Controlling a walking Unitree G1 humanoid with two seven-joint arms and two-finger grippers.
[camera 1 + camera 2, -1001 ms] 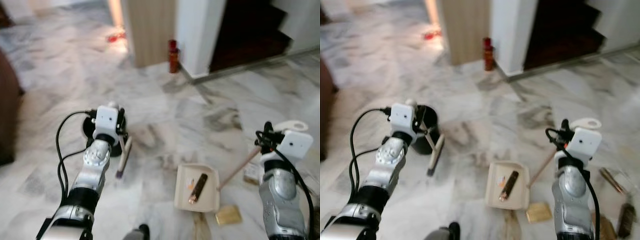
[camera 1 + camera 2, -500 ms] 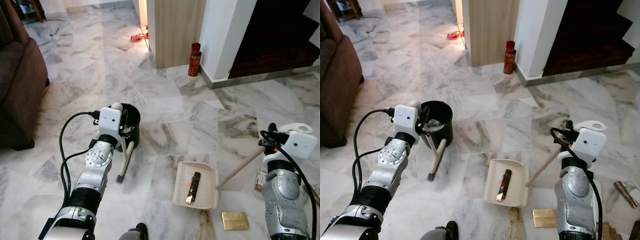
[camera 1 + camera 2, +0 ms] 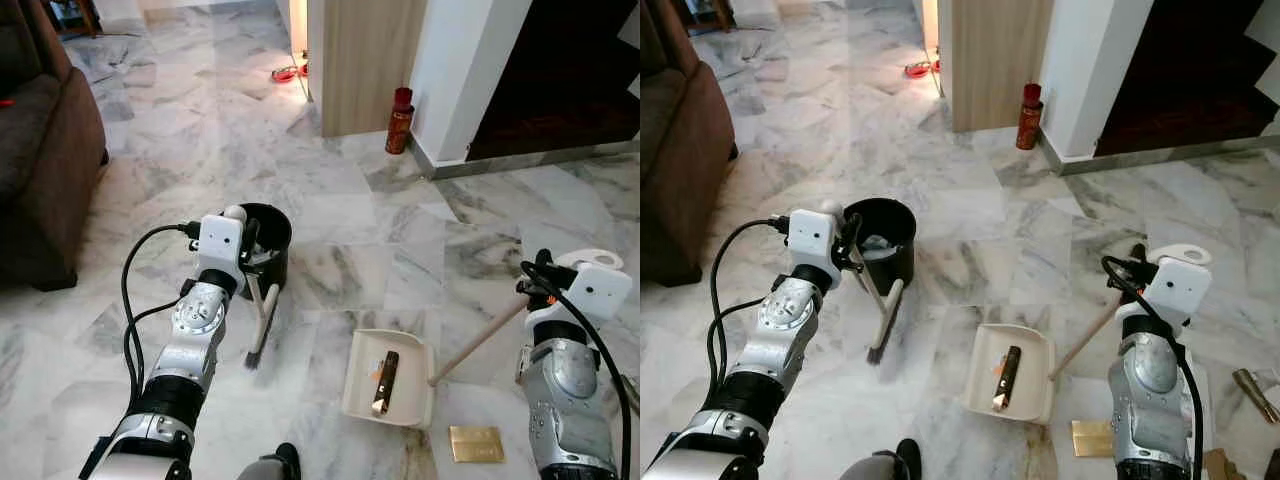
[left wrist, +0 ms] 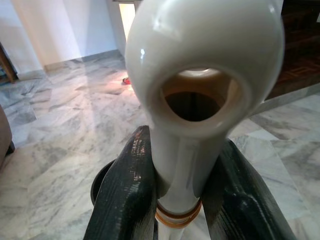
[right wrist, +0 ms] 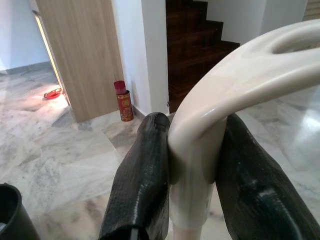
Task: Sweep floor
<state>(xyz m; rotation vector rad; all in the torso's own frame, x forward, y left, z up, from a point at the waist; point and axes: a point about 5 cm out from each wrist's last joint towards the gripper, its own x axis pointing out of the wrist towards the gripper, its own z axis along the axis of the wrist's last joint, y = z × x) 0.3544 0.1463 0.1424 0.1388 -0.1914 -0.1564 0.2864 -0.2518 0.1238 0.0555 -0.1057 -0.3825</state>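
My left gripper (image 3: 246, 264) is shut on the cream handle of a hand brush (image 4: 192, 90). The brush slants down beside a black bin (image 3: 268, 232), and its dark bristles (image 3: 255, 357) rest on the marble floor. My right gripper (image 5: 192, 145) is shut on the long cream handle of a dustpan (image 3: 480, 338). The dustpan's tray (image 3: 357, 385) lies on the floor between my arms, and a brown bar-shaped piece of litter (image 3: 384, 368) lies in it. A flat gold packet (image 3: 476, 442) sits on the floor just right of the tray.
A dark brown sofa (image 3: 40, 150) stands at the left. At the back are a wooden panel (image 3: 365, 60), a red can (image 3: 400, 120) by the white wall, and dark stairs (image 3: 560, 80). More litter (image 3: 1252, 388) lies at the far right.
The whole picture shifted and sharpened as the camera moved, and the black bin came into full view. Both grippers keep their holds. The brush and dustpan stay about where they were.
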